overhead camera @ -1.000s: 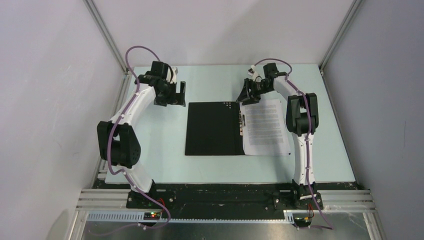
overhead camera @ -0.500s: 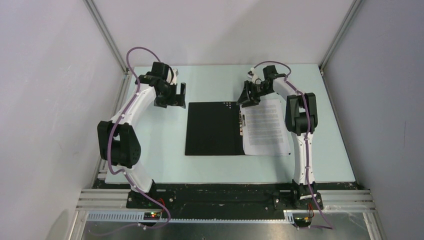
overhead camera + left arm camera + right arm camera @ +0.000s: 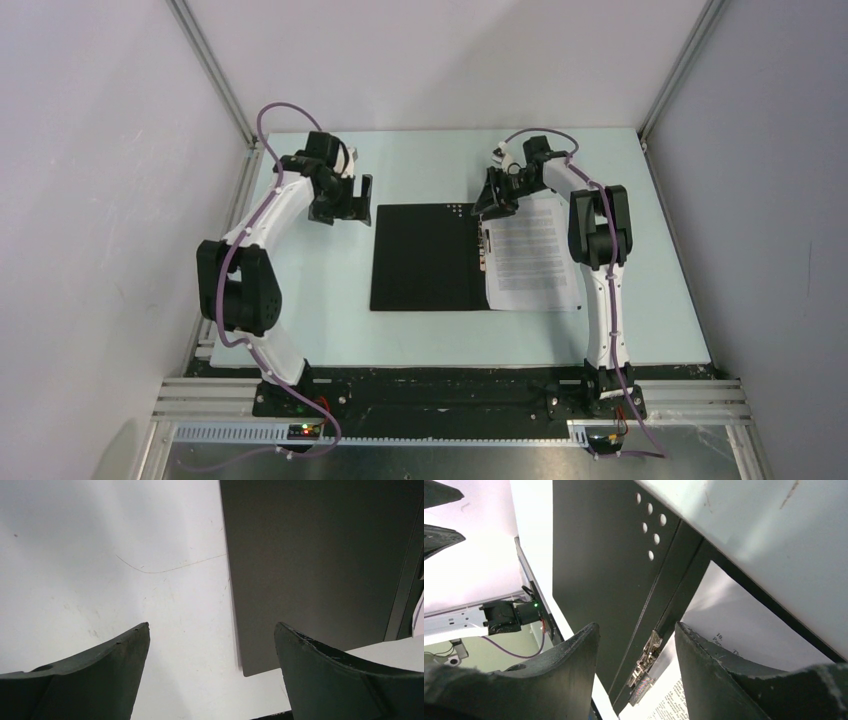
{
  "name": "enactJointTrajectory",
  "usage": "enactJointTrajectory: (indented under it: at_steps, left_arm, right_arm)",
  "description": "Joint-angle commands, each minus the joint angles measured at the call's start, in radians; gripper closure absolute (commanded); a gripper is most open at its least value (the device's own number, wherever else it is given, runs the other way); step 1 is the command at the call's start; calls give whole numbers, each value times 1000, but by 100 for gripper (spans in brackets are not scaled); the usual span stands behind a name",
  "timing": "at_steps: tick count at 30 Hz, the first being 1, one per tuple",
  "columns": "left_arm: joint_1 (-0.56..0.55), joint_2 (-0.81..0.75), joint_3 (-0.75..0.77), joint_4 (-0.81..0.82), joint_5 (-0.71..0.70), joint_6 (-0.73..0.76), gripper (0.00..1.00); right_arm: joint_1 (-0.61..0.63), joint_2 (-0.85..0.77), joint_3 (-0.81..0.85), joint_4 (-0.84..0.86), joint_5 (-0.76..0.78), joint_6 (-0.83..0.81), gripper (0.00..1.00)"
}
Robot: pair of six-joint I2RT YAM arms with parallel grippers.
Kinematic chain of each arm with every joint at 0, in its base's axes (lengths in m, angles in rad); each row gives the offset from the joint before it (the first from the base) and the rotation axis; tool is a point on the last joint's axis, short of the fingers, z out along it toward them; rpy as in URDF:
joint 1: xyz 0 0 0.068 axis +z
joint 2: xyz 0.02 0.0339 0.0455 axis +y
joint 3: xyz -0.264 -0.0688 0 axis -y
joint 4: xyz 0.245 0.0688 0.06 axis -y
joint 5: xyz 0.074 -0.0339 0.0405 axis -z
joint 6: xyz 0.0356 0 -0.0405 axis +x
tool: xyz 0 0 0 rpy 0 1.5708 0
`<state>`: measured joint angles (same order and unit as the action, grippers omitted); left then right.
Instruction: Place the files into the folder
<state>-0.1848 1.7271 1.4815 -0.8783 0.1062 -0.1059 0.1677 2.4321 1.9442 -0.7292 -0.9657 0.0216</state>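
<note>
Top view: folder (image 3: 425,258) lies spread open on the table (image 3: 320,320), black inside up. The files (image 3: 535,255) sit stacked on the folder's right half, which they hide, with their inner edge at the spine (image 3: 478,285) beside the clip (image 3: 485,245). The left gripper (image 3: 345,200) hangs just off the folder's far left corner. The right gripper (image 3: 496,198) is over the folder's far edge at the spine.

Left wrist: jaws spread wide, nothing between them. Bare table below, with the folder's left half and one of its corners just to the right.

Right wrist: jaws partly apart, gripping nothing. The spine, punch holes (image 3: 649,527) and metal clip show in the gap, with a printed sheet just beside the clip.

My read: loading looks done or nearly done, so we're at the secure-and-close step. Next is either seating the clip on the sheets' edge, or lifting the folder's left half by its edge and swinging it over the files. That edge is thin and flat, so it needs a low approach that doesn't drag the folder.
</note>
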Motion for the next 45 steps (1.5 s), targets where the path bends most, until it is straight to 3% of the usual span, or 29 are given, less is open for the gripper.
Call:
enactJointTrajectory:
  at_steps: [1, 10, 20, 37, 45]
  left_arm:
    - [-5, -49, -10, 18, -20, -6, 2]
    - [-3, -51, -18, 19, -50, -9, 2]
    - [-4, -43, -25, 21, -55, -10, 2]
    - [-10, -42, -29, 34, 14, -26, 2]
    - [-47, -17, 1, 52, 71, -116, 2]
  right_arm:
    - [6, -5, -8, -10, -63, -19, 39]
    - [5, -26, -38, -18, -113, -19, 41]
    - [-15, -40, -101, 115, -332, 101, 43]
    - [-17, -150, -221, 156, -358, 143, 45]
    - [-14, -233, -297, 133, -327, 124, 45]
